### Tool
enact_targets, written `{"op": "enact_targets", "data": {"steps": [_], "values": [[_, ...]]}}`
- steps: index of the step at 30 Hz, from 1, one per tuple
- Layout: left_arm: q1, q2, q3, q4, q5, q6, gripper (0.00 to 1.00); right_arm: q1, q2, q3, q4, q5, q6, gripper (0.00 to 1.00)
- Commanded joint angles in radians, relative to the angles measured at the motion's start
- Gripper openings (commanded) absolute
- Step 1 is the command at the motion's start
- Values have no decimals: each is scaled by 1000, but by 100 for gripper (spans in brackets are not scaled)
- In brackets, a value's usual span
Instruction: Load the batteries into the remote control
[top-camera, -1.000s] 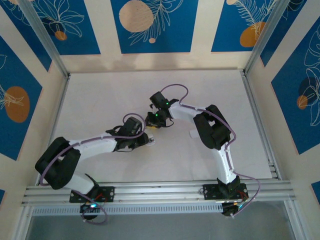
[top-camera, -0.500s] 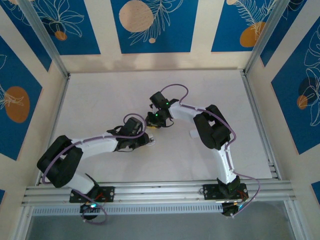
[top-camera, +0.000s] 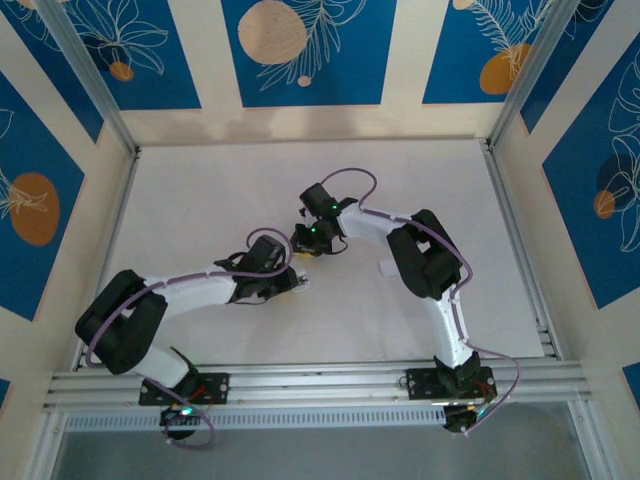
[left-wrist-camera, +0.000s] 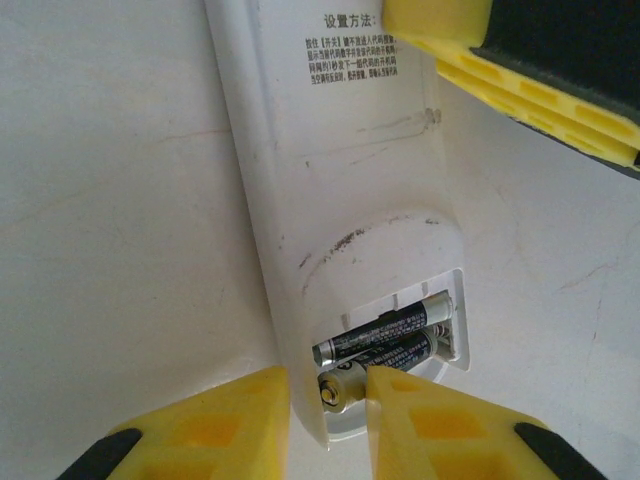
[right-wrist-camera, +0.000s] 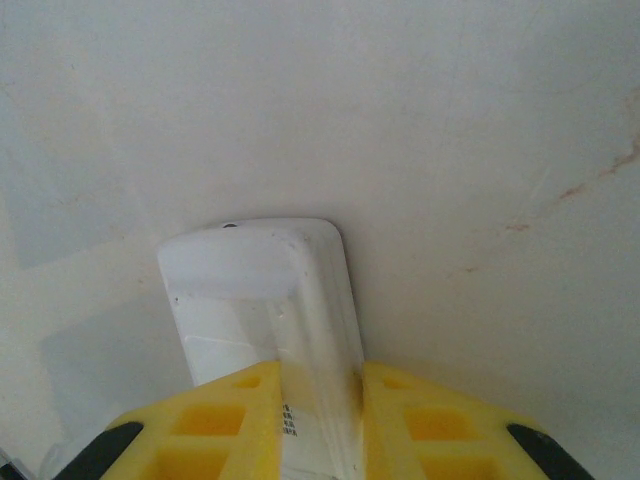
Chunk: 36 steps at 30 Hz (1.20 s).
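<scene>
Barely any change in the last second. From above, your left arm (top-camera: 190, 288) has shifted a touch at the elbow, and both tools have kept their places mid-tabletop (top-camera: 200, 200). I read that as fine seating work, with the carrying already done.

Left tool (left-wrist-camera: 327, 385): the yellow fingers (left-wrist-camera: 215, 425) are a narrow gap apart and pinch nothing. They sit at the remote's (left-wrist-camera: 340, 180) near end, either side of a battery tip.

The remote lies back-up on the tabletop with its cover off and its bay (left-wrist-camera: 458, 300) open. Both batteries (left-wrist-camera: 385, 340) are in the bay, side by side:
- The first battery (left-wrist-camera: 385, 328) lies flat and looks seated.
- The second battery (left-wrist-camera: 340, 385) has its light end poking up at the bay's near lip, so it is probably not fully down.

The task looks nearly done, and what's left is pressing that end home. If you push off-line, it may pop back out.

Right tool (right-wrist-camera: 310, 375): closed on the remote's far half, with the fingers pressed on its back and edge to hold it steady. The remote's rounded end (right-wrist-camera: 255, 250) sticks out past the fingers.
</scene>
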Motion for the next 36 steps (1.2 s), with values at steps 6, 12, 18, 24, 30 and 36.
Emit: {"op": "enact_targets", "data": {"steps": [6,12,18,24,30,36], "values": [[-4,18,-11,-2,-16,-13,24,25,53,-26,-124,14,-5,25],[-4,29,-14,-12,-12,-14,23,26,52,-26,-127,15,-6,24],[-5,52,-11,-11,16,-15,21,26,54,-28,-126,17,-5,24],[-10,62,-17,-26,18,-30,18,28,54,-29,-125,23,-1,24],[-29,83,-18,-6,53,-5,17,29,53,-31,-127,25,4,23],[-55,101,-11,5,64,17,17,30,53,-33,-129,29,7,22]]}}
